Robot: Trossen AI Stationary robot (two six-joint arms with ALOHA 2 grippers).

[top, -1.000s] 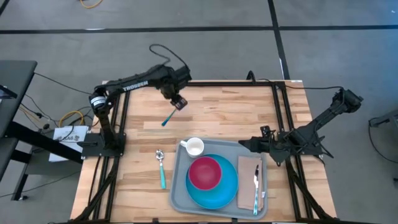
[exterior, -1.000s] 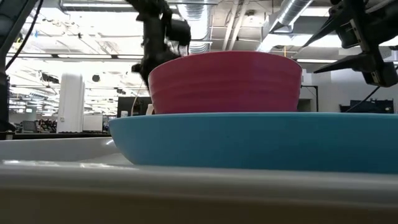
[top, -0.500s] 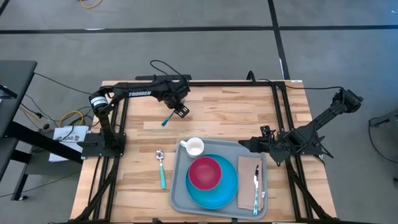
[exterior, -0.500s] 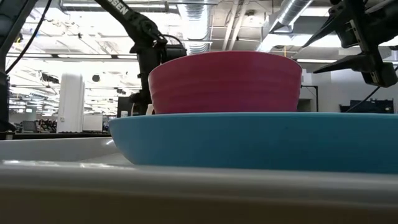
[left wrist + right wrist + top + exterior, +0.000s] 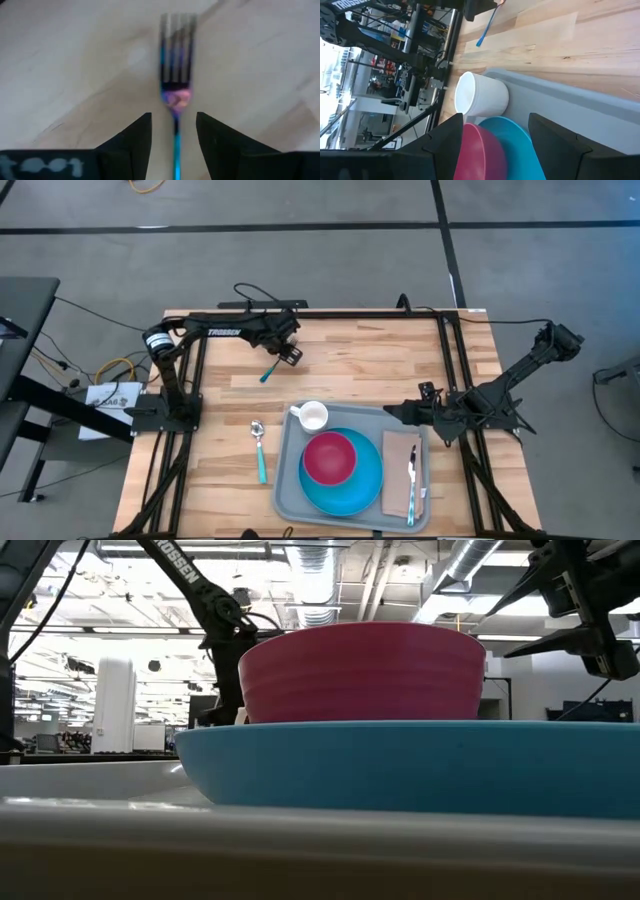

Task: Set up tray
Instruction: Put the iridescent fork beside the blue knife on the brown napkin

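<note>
One tray [image 5: 290, 480], light grey, lower middle of the high view, on the wooden counter [image 5: 370, 365]. In it: one blue plate [image 5: 372, 480] with one pink bowl [image 5: 329, 458] sitting on it, one white cup [image 5: 312, 417] in the tray's upper left corner, one brown napkin [image 5: 398, 475] along its right side with one knife lying on top. Just left of the tray, on the bare counter, one spoon [image 5: 259, 448] with a teal handle. Upper left of centre, one fork [image 5: 268, 370], teal handle, flat on the wood. Two arms. Left gripper [image 5: 291, 356] sits low over that fork's upper end; wrist view shows the fingers [image 5: 131, 142] parted, one each side of the handle, not clamped. Right gripper [image 5: 392, 412] released, hovering at the tray's upper right edge.
</note>
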